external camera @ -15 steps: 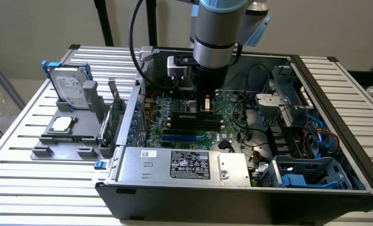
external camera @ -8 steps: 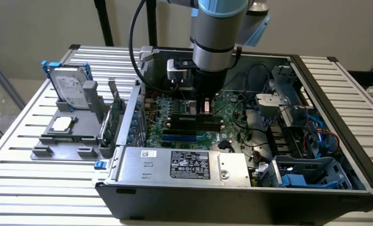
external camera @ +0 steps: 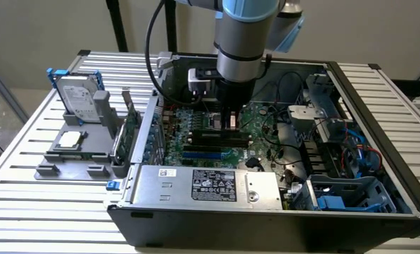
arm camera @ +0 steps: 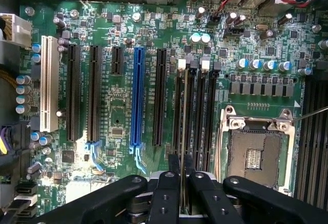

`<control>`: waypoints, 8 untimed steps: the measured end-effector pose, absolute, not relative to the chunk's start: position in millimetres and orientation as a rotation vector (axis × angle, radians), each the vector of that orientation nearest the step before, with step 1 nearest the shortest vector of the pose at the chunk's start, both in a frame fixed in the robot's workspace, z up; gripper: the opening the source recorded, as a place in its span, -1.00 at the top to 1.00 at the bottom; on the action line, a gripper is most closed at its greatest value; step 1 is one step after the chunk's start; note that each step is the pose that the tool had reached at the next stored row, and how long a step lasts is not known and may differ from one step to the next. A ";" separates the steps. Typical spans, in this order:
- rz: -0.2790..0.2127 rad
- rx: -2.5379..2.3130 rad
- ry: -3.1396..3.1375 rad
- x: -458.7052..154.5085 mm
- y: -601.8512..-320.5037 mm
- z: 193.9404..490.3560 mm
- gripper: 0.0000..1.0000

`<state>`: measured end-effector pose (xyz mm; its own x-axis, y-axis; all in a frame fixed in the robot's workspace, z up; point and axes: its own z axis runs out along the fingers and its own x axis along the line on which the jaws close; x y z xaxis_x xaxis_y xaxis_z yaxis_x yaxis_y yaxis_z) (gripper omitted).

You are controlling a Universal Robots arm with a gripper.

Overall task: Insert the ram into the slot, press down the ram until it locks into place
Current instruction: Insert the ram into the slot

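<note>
Inside the open computer case (external camera: 195, 225), above the motherboard (arm camera: 115, 114):

- gripper (arm camera: 183, 185) — jaws clenched on the ram (arm camera: 182, 126), which appears edge-on as a thin line;
- ram aligned lengthwise with the slot (arm camera: 178, 111), among parallel black sockets; whether it is seated cannot be told;
- blue socket (arm camera: 137, 98) — well apart from the ram.
</note>
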<state>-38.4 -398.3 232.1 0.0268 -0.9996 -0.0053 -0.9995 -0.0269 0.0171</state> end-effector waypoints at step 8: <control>-0.005 2.236 -2.177 -38.4 -398.3 228.0 0.73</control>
